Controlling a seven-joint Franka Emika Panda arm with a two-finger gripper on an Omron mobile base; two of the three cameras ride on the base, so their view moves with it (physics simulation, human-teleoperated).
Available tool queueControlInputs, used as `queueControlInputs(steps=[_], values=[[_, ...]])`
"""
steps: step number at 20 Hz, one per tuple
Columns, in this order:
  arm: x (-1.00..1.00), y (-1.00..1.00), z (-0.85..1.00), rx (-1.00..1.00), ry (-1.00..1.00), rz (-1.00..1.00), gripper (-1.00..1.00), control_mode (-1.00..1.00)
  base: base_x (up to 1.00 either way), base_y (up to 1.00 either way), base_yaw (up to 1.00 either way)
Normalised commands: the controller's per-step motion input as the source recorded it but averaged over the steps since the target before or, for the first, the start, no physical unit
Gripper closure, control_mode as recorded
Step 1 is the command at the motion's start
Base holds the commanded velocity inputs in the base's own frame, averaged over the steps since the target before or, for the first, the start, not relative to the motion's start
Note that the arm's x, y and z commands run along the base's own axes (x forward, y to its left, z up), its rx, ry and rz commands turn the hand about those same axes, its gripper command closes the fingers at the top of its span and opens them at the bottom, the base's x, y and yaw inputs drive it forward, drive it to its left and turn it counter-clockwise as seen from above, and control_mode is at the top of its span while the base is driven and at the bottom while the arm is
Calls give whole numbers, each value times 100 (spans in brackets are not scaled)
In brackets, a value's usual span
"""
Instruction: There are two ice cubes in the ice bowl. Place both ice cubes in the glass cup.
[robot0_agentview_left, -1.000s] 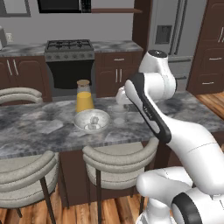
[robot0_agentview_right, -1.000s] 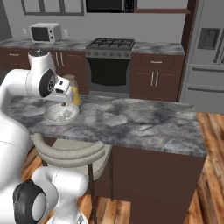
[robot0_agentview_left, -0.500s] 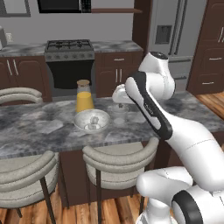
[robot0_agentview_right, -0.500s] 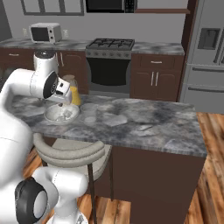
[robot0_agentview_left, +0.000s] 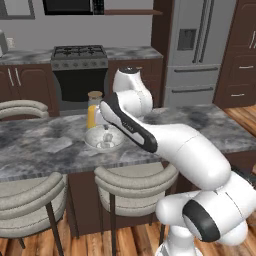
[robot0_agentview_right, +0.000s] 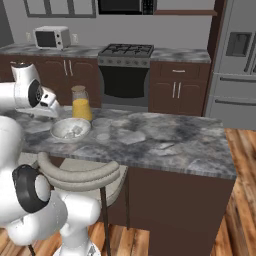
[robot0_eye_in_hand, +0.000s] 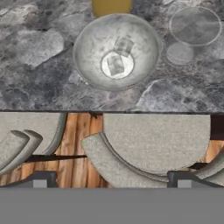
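The end effector (robot0_eye_in_hand: 109, 183) hangs above the counter (robot0_eye_in_hand: 35, 52) edge, tips spread wide and empty. Both ice cubes (robot0_eye_in_hand: 116, 64) lie in the bowl (robot0_eye_in_hand: 87, 48); the glass cup (robot0_eye_in_hand: 194, 25) stands just beside it, apart, stools (robot0_eye_in_hand: 157, 140) below

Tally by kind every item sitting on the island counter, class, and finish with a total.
ice cubes: 2
ice bowl: 1
glass cup: 1
jar of orange liquid: 1
Total: 5
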Motion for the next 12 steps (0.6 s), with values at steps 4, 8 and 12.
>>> queueControlInputs(steps=[4, 8, 12], values=[[36, 36, -1, -6, 19, -4, -100, -100, 0, 0, 0], [36, 0, -26, 0, 7, 0, -100, -100, 0, 0, 0], [60, 5, -50, 0, 7, -2, -100, -100, 0, 0, 0]])
